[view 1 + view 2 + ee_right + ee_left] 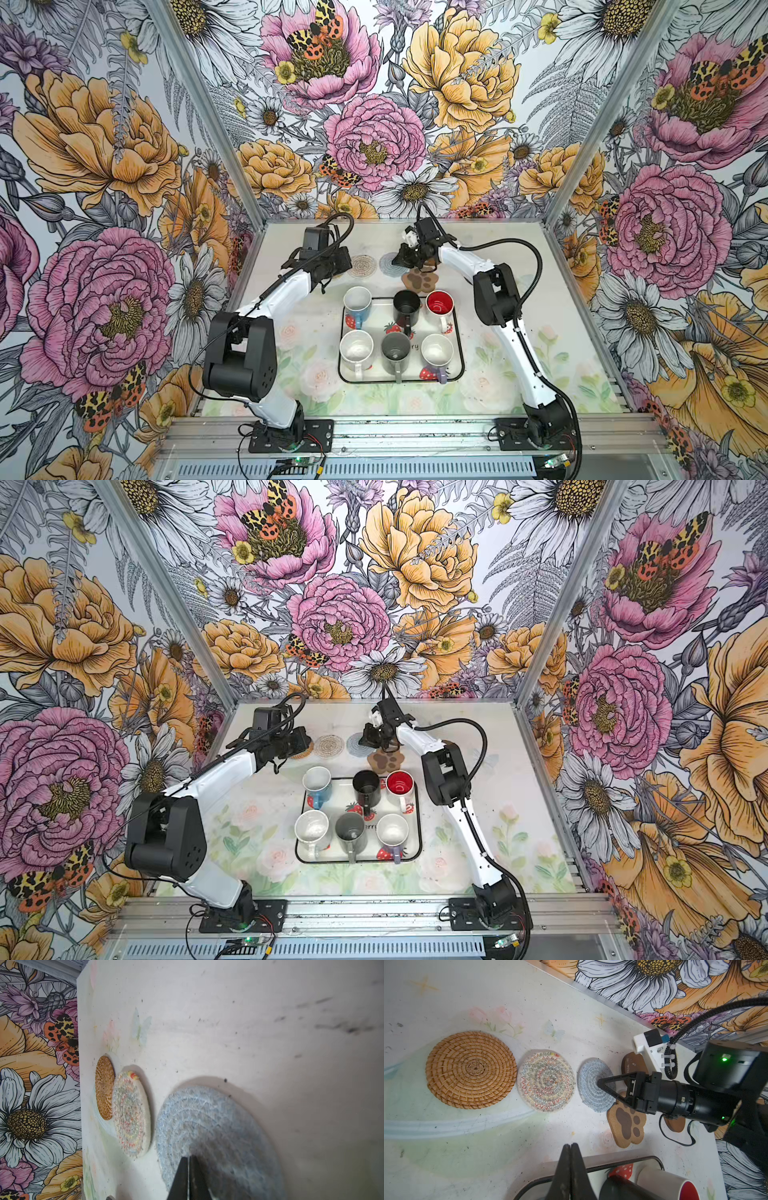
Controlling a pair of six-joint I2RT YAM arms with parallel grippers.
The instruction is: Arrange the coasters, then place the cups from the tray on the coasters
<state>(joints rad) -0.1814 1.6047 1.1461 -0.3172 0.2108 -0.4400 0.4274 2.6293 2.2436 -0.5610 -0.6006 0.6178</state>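
Three round coasters lie in a row at the back: tan rattan [471, 1070], whitish woven [362, 266] and grey-blue woven [207, 1122]. The paw-shaped coaster [422, 280] lies beside the grey-blue one, and two brown discs [632, 1062] [675, 1124] are partly hidden under the right arm. My right gripper [188, 1157] is shut, its tips over the middle of the grey-blue coaster, holding nothing. My left gripper [571, 1145] is shut and empty above the tray's [457, 332] far left rim. The tray holds several cups, among them light blue [357, 303], black [406, 305] and red-lined [439, 303].
White [356, 349], grey [395, 351] and lavender [437, 351] cups fill the tray's near row. Flowered walls close in the table on three sides. Bare table lies left and right of the tray. Both arm bases stand at the front rail.
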